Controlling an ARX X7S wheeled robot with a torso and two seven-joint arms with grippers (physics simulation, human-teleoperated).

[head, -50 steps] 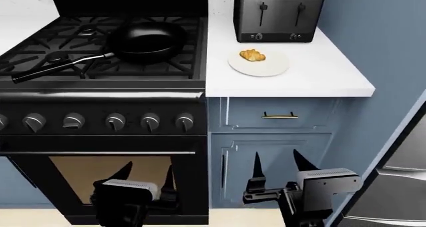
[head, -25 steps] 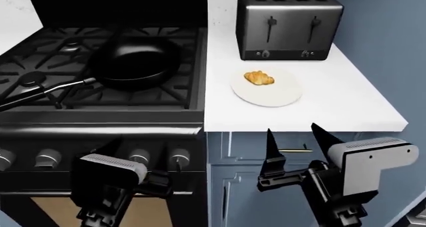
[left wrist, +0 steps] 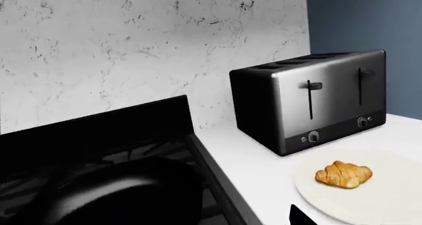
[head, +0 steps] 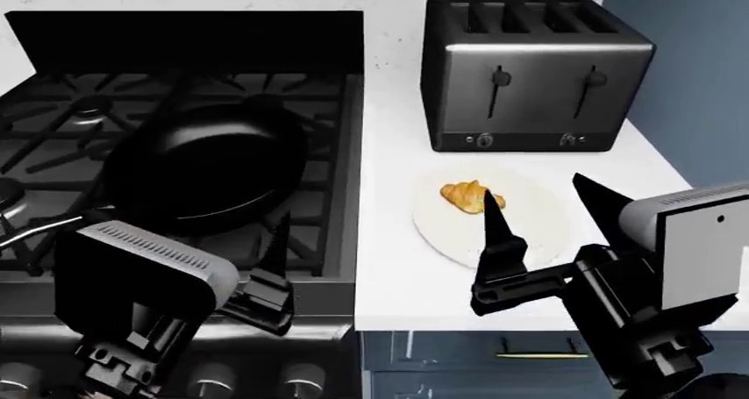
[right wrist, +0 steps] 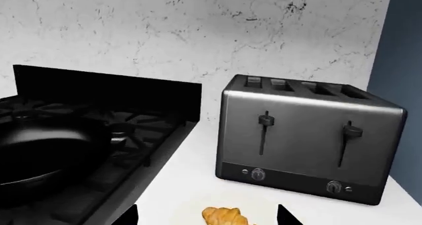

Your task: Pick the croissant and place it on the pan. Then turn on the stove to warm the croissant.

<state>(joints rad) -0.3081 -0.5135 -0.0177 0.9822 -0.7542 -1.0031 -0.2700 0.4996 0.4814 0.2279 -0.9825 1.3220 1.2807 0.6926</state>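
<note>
The croissant [head: 468, 195] lies on a white plate [head: 532, 232] on the counter, right of the stove [head: 188, 48]. It also shows in the left wrist view [left wrist: 343, 174] and the right wrist view [right wrist: 228, 216]. The black pan [head: 205, 167] sits on the stove grates, empty, its handle [head: 30, 228] pointing left. My right gripper [head: 550, 215] is open above the plate's near side, with the croissant just beyond and between its fingertips [right wrist: 287, 216]. My left gripper [head: 240, 254] is open over the stove's front edge, near the pan; only one fingertip [left wrist: 300, 216] shows in its wrist view.
A steel-and-black toaster [head: 532, 74] stands at the back of the counter, just behind the plate. The stove's back panel meets a white marble wall [right wrist: 197, 32]. Three stove knobs [head: 302, 381] peek out at the bottom. A blue wall [head: 690, 57] bounds the counter on the right.
Both arms have risen from in front of the oven and cabinet to counter height. The view has moved up and closer. The right gripper now hovers over the plate.
</note>
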